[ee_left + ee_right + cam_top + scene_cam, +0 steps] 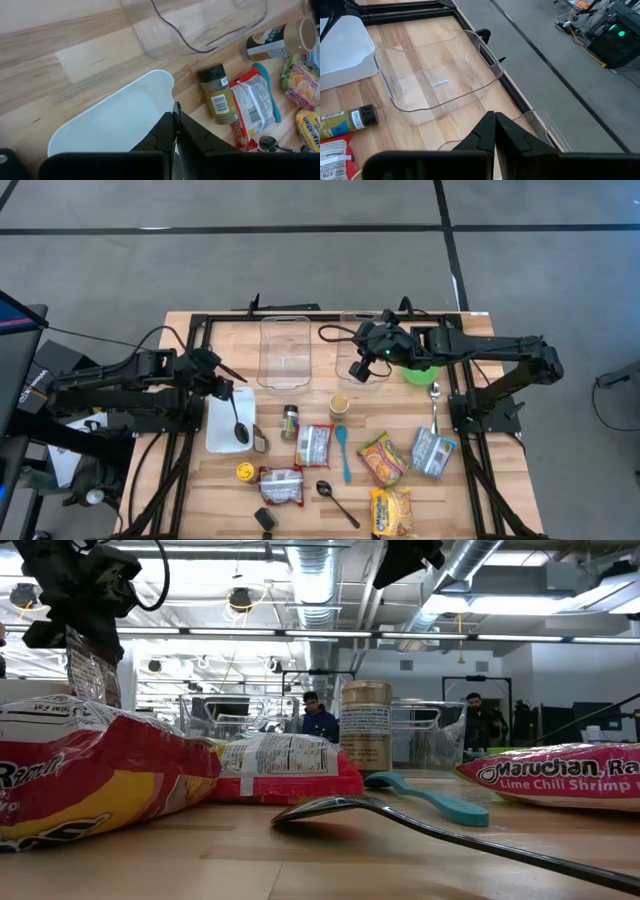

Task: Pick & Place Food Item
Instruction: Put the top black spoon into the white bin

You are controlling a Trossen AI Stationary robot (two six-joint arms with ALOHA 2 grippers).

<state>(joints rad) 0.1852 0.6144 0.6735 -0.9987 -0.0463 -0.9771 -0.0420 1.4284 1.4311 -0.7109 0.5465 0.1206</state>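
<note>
My left gripper (225, 382) hangs over the far end of the white tray (218, 438) at the table's left, shut on a black spoon (238, 426). The spoon's bowl is low over the tray's near half; whether it rests there, I cannot tell. My right gripper (360, 370) is shut on nothing, raised over the table's far middle beside the clear dish (285, 352). Food items lie loose on the table: red packets (313, 445) (280, 485), ramen packets (383, 458) (392, 510), a silver-blue packet (432, 452) and a spice jar (290, 421) on its side. My left gripper pinches the black spoon's handle near its free end (228, 390) between its two fingers. The fingers slant down from the table's left and lie across the handle. In the left wrist view only a thin dark strip (176, 109) shows between them. The spoon slopes toward the near edge, bowl lowest.
A second clear dish (540, 127) lies under my right arm. A green bowl (420, 372) and a metal spoon (434, 405) are at the right. A small can (340, 405), a teal spoon (343, 452) and another black spoon (335, 502) lie mid-table. People stand in the room behind.
</note>
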